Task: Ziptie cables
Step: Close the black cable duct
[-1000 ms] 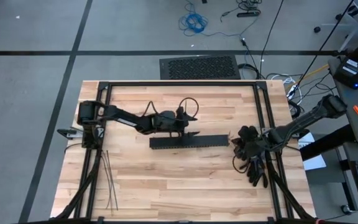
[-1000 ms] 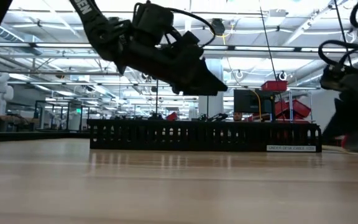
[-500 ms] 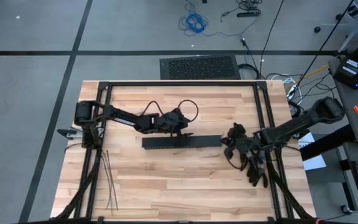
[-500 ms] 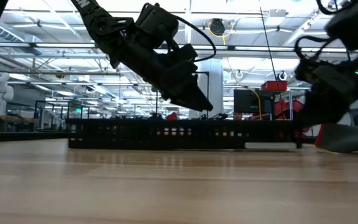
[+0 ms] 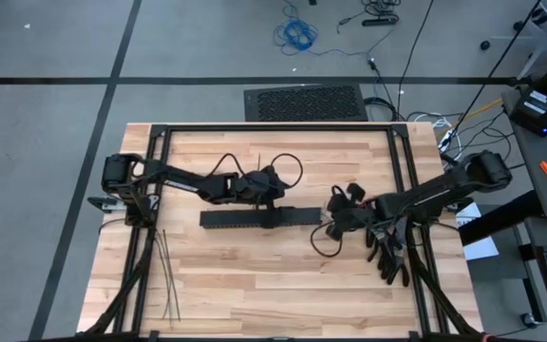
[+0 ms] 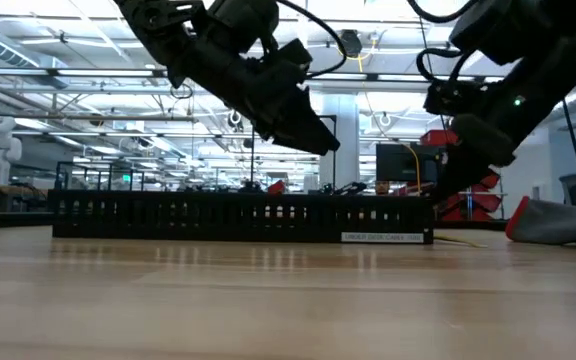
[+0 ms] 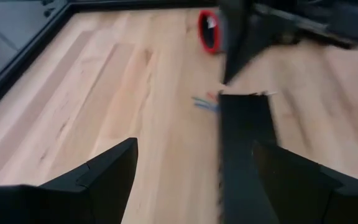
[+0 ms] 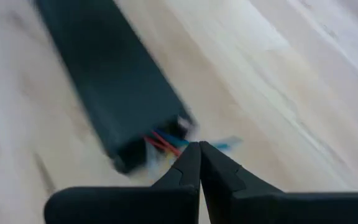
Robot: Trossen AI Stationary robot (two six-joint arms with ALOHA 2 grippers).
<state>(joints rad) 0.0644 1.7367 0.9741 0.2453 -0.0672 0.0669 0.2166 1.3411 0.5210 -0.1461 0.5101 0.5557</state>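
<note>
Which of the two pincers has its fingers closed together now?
The right pincer: its two fingertips meet at a point near the coloured cables at the duct's end. The left pincer stands wide open.

even, bright overhead light falls on the wooden table (image 5: 254, 275), with only faint, short shadows under the arms and no hard glare. in the low view, ceiling strip lights (image 6: 88, 70) shine behind the dark arms, turning them into silhouettes, and the near table edge looks soft. both wrist views are smeared: the black duct (image 8: 104, 81) and coloured wires (image 8: 166, 144) are streaked.
</note>
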